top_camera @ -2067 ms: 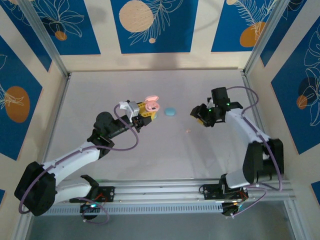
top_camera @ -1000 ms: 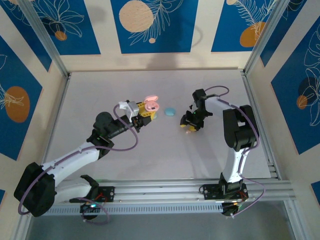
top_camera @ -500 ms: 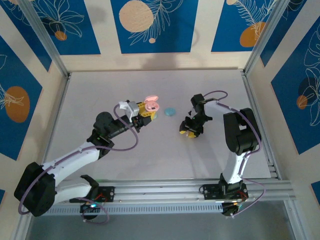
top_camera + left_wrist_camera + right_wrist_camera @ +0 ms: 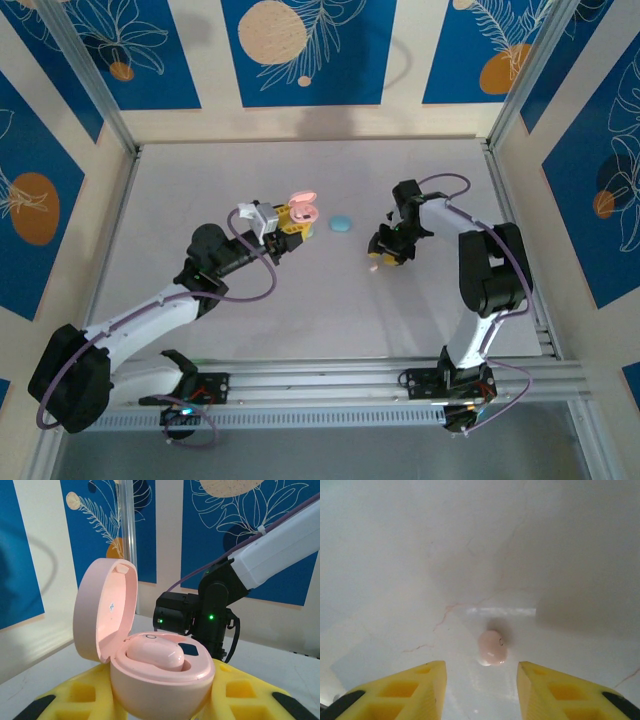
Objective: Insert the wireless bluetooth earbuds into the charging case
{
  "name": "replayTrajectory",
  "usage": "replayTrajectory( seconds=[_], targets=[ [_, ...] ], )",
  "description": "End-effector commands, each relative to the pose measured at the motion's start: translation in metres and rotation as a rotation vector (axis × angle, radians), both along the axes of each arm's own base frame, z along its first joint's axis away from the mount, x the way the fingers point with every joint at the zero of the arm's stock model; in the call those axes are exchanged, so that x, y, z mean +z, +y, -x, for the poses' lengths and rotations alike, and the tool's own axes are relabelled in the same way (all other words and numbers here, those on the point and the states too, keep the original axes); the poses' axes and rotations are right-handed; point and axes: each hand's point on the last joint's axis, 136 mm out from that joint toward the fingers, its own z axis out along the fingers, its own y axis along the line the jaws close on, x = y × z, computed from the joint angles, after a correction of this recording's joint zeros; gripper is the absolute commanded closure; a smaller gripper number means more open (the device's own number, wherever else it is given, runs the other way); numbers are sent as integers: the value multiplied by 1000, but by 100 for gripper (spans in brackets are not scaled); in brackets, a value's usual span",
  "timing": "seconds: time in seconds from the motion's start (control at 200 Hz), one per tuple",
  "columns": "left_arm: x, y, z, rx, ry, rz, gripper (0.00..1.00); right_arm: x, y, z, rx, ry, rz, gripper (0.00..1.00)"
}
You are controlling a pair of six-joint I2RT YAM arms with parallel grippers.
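Earbud, pink (image 4: 492, 647): lay loose on the table (image 4: 300, 300), right of centre and well apart from every edge. Untouched; nothing gripped it.

Right gripper (image 4: 481, 680): poised over the earbud, jaws apart, one yellow finger on either side and the bud just ahead of the tips. Two seconds before, this gripper had hung further towards the right edge with the bud out in the open. It had since swung in over the bud. Judged: the pick was lined up but not yet made, and closing remained.

Charging case, pink (image 4: 145, 665): lid up, held off the table left of centre. One earbud already sat in its well (image 4: 155, 656), and the second well appeared vacant.

Left gripper (image 4: 290, 222): closed on the charging case, unmoved across the same interval.

Blue case (image 4: 341, 223): resting on the table between the two grippers, nearer the left one and apart from both.

Room: bare surface all round the bud. The far, left and right edges were walled by patterned panels, all distant. Judged: the blue case and a pale green item beside the left gripper were near the carry path from bud to charging case.
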Motion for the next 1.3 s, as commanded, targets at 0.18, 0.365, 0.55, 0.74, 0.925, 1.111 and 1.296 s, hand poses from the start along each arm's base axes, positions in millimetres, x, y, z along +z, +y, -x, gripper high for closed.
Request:
replayTrajectory(
  seconds=[0.18,0.365,0.55,0.74,0.925,1.111,1.296],
  targets=[
    [12,0,3,0,-27,16,78,-13,8,1,17,43,-45,67],
    [13,-1,3,-3,-28,16,78,-18,10,3,22,64,-58,67],
    [13,-1,3,-5,-26,17,78,-22,13,7,31,88,-72,67],
    [14,-2,3,-8,-28,17,78,-22,24,10,60,98,-99,67],
    [15,-2,3,-12,-25,19,78,-27,25,10,58,102,-88,67],
    [15,-2,3,-9,-25,19,78,-27,24,8,48,90,-77,73],
    [14,-2,3,-8,-23,17,78,-21,25,5,44,57,-76,76]
  ],
)
